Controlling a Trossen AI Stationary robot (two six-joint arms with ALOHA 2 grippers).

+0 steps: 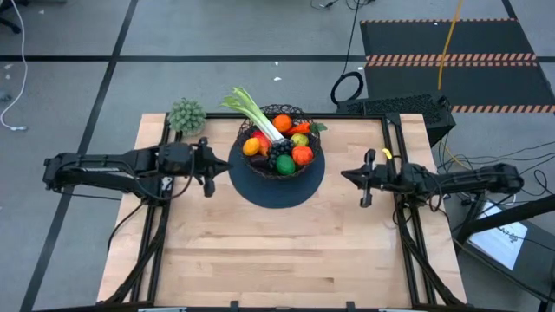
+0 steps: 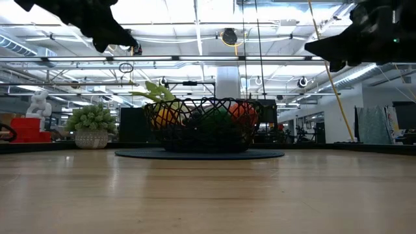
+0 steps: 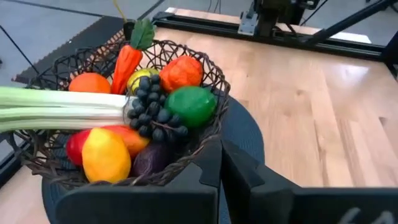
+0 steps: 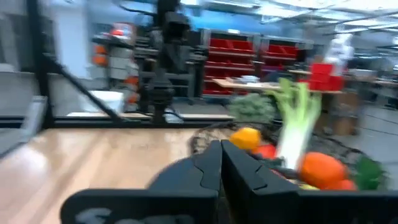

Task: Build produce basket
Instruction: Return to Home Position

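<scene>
The black wire basket point(image 1: 277, 149) stands on a flat dark round mat point(image 1: 276, 184) at the table's far middle. It holds the produce: a leek point(image 3: 62, 107) sticking out over the rim, dark grapes point(image 3: 155, 115), a lime point(image 3: 189, 104), a lemon point(image 3: 106, 154), a carrot point(image 3: 126, 62), an orange point(image 3: 89, 83). My left gripper point(image 1: 211, 165) hangs shut just left of the basket, holding nothing. My right gripper point(image 1: 347, 176) hangs shut to the basket's right, also holding nothing.
A fuzzy grey-green clump point(image 1: 186, 114) in a small pot sits at the table's far left corner. The near half of the wooden table point(image 1: 277, 251) is bare wood. Black frame rails point(image 1: 408, 234) run along both sides.
</scene>
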